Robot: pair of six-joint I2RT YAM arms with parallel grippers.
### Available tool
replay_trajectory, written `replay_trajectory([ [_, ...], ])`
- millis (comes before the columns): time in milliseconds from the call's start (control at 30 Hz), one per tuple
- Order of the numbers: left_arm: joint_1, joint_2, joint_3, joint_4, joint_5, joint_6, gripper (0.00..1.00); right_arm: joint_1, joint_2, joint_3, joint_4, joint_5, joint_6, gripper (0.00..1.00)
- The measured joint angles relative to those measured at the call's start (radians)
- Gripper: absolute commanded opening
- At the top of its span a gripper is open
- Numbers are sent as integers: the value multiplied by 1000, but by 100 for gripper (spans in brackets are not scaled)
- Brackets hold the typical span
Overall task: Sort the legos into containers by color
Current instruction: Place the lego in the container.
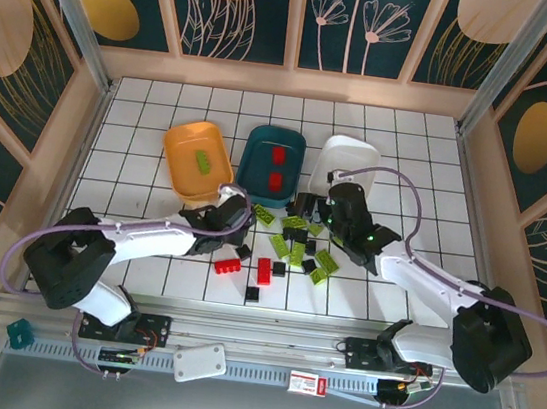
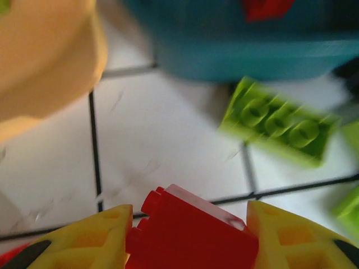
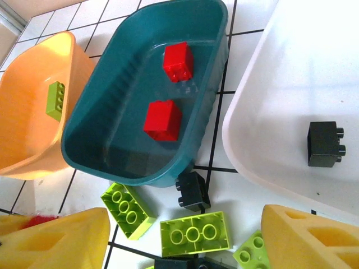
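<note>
The bench (image 1: 413, 142) is white tile with dark grid lines. The walls (image 1: 249, 10) at twelve o'clock show pale flower outlines and gold ovals on dark teal. On the metal rail (image 1: 261, 374) at six o'clock sit a white plate (image 1: 199, 361) and a small red-and-white box (image 1: 307, 383), perhaps a label. A teal lump (image 1: 20, 333) sits at seven o'clock.

Bare tiles (image 1: 130, 145) far left — brick clutter (image 1: 299, 243) just before teal tray (image 1: 258, 167)

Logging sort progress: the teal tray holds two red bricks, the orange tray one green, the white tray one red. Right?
Not quite: the white tray holds a black brick, not red, as the right wrist view shows. The rest stands.
</note>
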Motion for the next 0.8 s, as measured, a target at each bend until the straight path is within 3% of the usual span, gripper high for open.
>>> replay_trajectory([
  [200, 112, 43, 210, 15, 72, 23, 27, -1, -58, -48, -11, 2, 19, 72],
  [433, 187, 343, 524, 28, 131, 60, 31, -1, -106, -95, -50, 5, 30, 72],
  [500, 203, 425, 585, 19, 146, 65, 38, -1, -123, -104, -63, 5, 34, 72],
  [633, 225, 535, 683, -21, 164, 69, 65, -1, -153, -119, -75, 5, 48, 74],
  [800, 234, 537, 718, -40, 194, 73, 82, -1, -171, -120, -94, 0, 48, 75],
])
